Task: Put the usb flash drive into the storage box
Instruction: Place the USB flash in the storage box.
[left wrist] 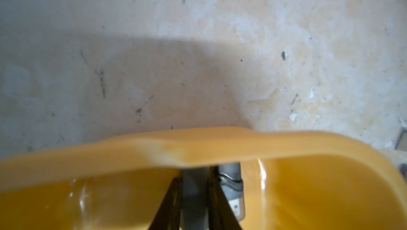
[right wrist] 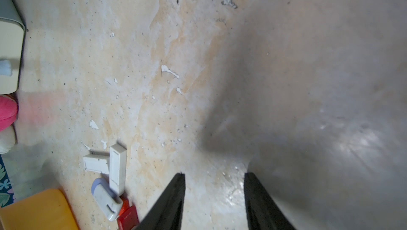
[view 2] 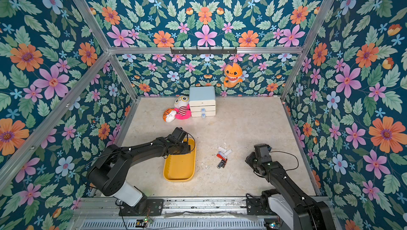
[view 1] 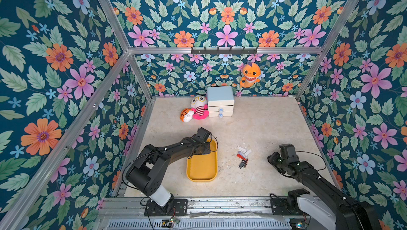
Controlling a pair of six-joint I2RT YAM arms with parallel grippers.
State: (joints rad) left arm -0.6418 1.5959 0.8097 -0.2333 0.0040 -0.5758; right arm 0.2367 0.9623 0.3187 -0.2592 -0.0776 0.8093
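Inside the end wall of the yellow storage box [view 1: 201, 169], the left tool [left wrist: 195, 178] clenches a grey usb flash drive [left wrist: 232, 187]; the right tool [right wrist: 214, 174] hangs parted, empty. Released here, the drive would drop inside the box.

Storage box [view 1: 201, 169] left of flash drives [view 1: 241, 157], cabinet [view 1: 220, 102] behind, plush toys [view 1: 197, 110] beside it
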